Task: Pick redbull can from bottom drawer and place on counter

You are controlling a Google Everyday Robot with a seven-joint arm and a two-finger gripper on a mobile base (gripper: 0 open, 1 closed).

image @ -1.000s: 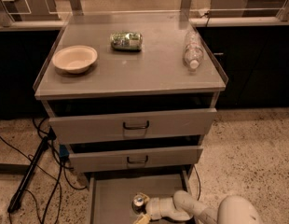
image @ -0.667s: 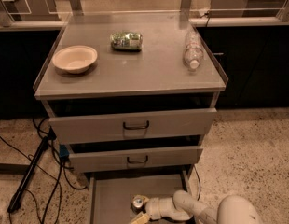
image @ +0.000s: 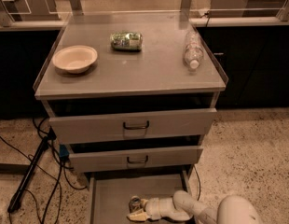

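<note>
The redbull can (image: 134,202) stands in the open bottom drawer (image: 107,204), near its middle; only its silver top shows well. My gripper (image: 139,209) reaches into the drawer from the lower right, low over the floor, with its tip right against the can. The arm (image: 200,211) comes in from the bottom right corner. The counter (image: 149,69) is the grey top of the cabinet above, with low clear rims.
On the counter lie a cream bowl (image: 74,58) at the left, a green can on its side at the back middle and a clear plastic bottle (image: 192,50) at the right. The two upper drawers (image: 135,125) stick out slightly above the bottom one. Cables and a dark pole (image: 30,174) are on the floor at the left.
</note>
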